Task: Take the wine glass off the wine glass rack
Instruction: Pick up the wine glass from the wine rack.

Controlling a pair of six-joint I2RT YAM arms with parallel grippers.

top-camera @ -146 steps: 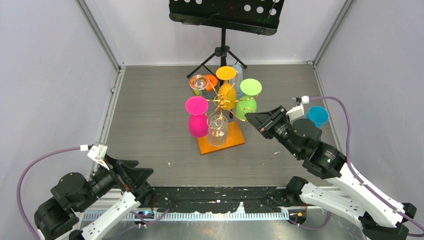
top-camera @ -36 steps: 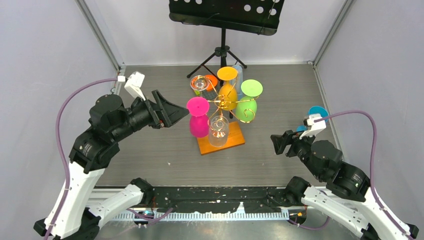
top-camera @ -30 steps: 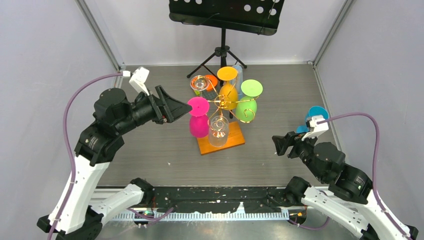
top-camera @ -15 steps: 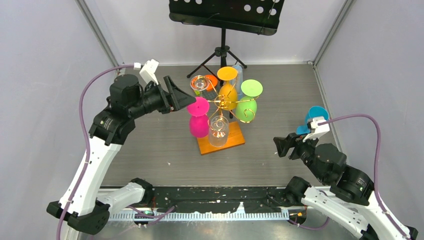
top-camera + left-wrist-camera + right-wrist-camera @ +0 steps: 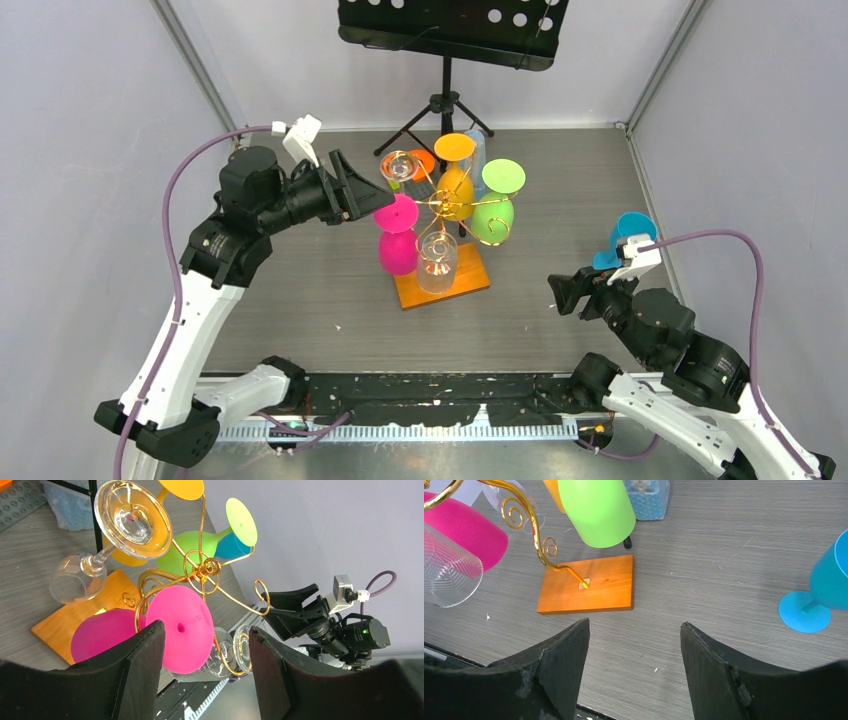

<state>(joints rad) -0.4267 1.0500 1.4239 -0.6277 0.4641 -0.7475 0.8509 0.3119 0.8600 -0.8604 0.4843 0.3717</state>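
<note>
"Look! The left gripper [image 5: 372, 198] has come up beside the pink wine glass [image 5: 397, 250] hanging on the wine glass rack [image 5: 441, 203]. Its jaws are open but getting narrower."

"So it grabs next. The right gripper [image 5: 558, 293] backed away, open, holding nothing. 1 blue wine glass [image 5: 625, 232] stands near it."

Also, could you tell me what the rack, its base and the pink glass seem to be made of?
Rack: thin metal wire, shiny gold finish, bright glints on the scrolls.
Base: wood, smooth orange stain, faint grain lines visible.
Pink glass: probably plastic, opaque matte colour that nothing shows through, though coated glass is possible.
</note>
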